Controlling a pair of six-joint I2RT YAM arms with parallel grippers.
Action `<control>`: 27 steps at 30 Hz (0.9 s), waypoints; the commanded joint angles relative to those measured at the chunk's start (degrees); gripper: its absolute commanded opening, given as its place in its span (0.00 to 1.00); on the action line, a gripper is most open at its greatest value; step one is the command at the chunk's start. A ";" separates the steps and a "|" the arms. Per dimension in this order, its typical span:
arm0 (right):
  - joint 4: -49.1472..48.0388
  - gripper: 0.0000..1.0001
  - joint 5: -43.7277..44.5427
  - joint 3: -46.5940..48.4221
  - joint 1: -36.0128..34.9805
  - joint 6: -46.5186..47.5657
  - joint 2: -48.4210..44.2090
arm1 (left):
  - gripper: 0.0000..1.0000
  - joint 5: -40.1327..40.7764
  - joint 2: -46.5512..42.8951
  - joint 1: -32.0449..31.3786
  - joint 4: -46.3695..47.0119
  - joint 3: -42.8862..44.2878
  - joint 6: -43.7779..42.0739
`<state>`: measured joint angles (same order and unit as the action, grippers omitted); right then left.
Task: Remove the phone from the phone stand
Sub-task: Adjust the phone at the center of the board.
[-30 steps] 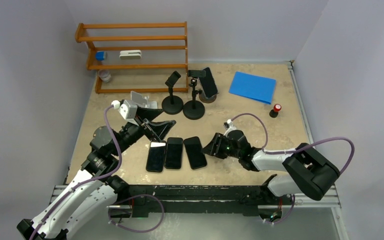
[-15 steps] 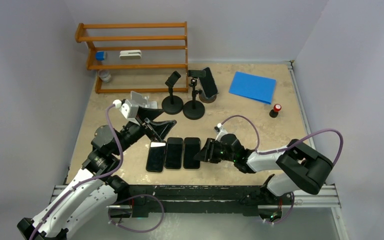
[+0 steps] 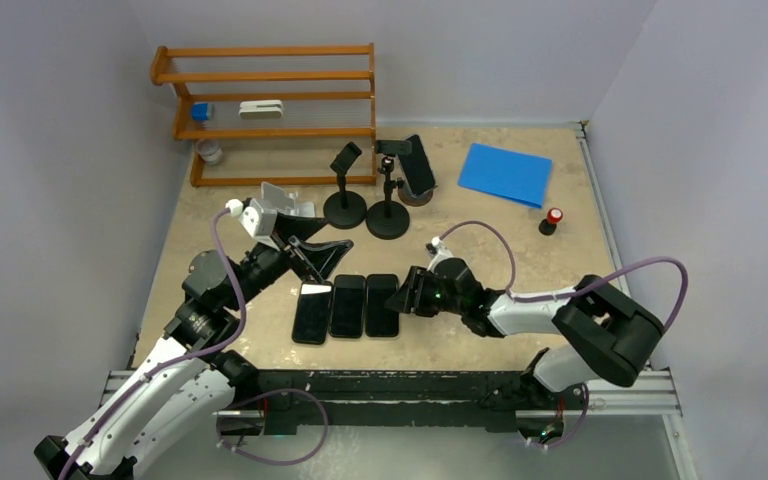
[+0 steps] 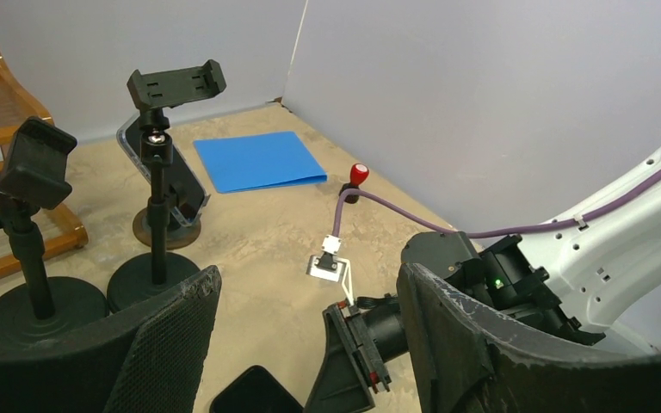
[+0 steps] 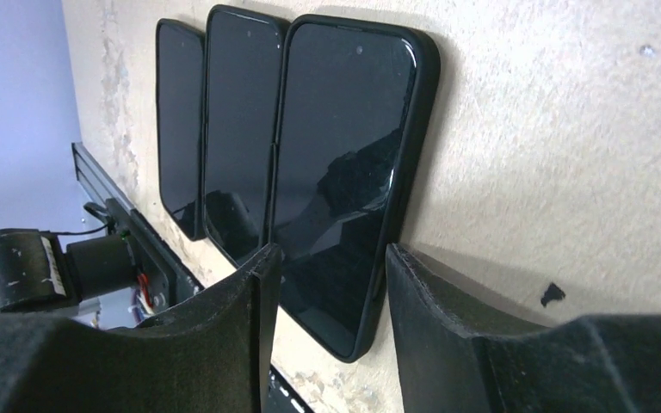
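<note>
One phone sits in the far stand, three phones lie side by side on the desk, and the left gripper and right gripper are both open.

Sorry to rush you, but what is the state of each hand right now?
Left hand: open, holding nothing.
Right hand: partly open, gripping nothing; its tips are at the edge of the rightmost flat phone.

Phones: you see three black phones lying flat, screens up, side by side | fourth phone leaning tilted on rear stand | two black stands upright just beside it.
</note>
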<state>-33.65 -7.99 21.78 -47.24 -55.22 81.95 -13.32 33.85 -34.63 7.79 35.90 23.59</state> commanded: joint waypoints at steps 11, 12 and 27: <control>17.64 0.51 16.27 9.80 3.68 6.26 -15.56 | 0.73 -0.57 -1.44 -0.25 1.36 2.60 0.93; 19.29 0.51 19.31 11.38 4.11 7.67 -17.85 | 0.73 -0.50 -1.63 -0.23 1.35 2.55 0.93; 8.91 0.78 35.12 28.24 10.36 29.33 -20.68 | 0.73 -1.09 -2.20 -0.28 1.98 2.25 0.93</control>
<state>-20.51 26.94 44.88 -39.90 -32.56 58.22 -13.72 32.12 -34.63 7.81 35.90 23.59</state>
